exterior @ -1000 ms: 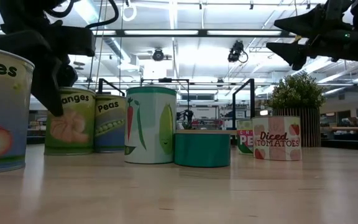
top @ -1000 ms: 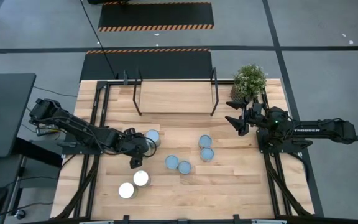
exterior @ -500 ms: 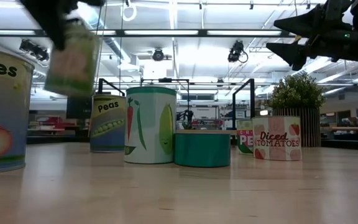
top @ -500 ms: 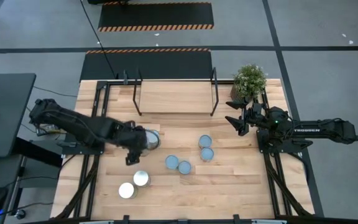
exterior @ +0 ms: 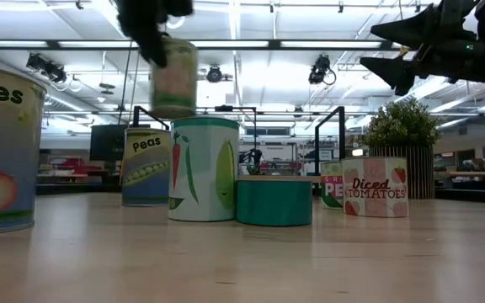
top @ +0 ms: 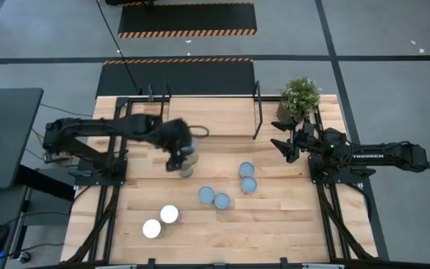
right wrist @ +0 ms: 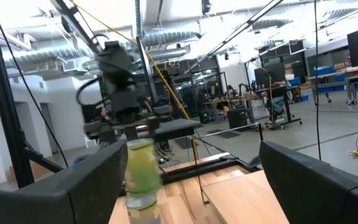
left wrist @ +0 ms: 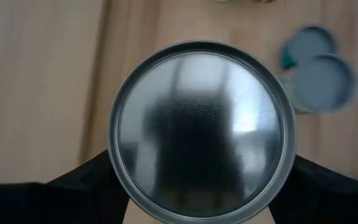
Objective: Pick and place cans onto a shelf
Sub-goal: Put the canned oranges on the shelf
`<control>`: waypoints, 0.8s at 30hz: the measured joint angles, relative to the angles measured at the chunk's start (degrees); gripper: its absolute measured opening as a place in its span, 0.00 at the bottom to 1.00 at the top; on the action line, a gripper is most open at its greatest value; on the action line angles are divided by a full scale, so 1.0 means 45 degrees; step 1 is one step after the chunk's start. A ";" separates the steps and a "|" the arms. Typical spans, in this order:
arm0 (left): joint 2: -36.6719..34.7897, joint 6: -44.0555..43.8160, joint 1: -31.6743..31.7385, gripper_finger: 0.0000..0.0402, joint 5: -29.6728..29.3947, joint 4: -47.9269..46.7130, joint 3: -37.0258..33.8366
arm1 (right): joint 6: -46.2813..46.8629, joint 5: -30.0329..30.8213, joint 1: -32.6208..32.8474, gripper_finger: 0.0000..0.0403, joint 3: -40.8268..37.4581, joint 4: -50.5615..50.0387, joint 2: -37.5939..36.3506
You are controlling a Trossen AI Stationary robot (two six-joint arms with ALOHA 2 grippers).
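One can [top: 187, 157] has risen off the table since a second ago, clamped in the left gripper [top: 179, 155] near the shelf [top: 209, 117]. Right gripper [top: 284, 144] hovers spread wide, unmoved.

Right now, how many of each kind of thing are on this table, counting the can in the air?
cans standing on the table: 7
lifted can in the left gripper: 1
shelf: 1
potted plant: 1
robot arms: 2
Total: 12
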 joint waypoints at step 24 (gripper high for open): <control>0.3945 0.6223 0.7674 0.74 0.2886 0.3040 0.0358 | -0.0060 -0.0030 0.0272 0.93 0.0000 -0.0018 0.0028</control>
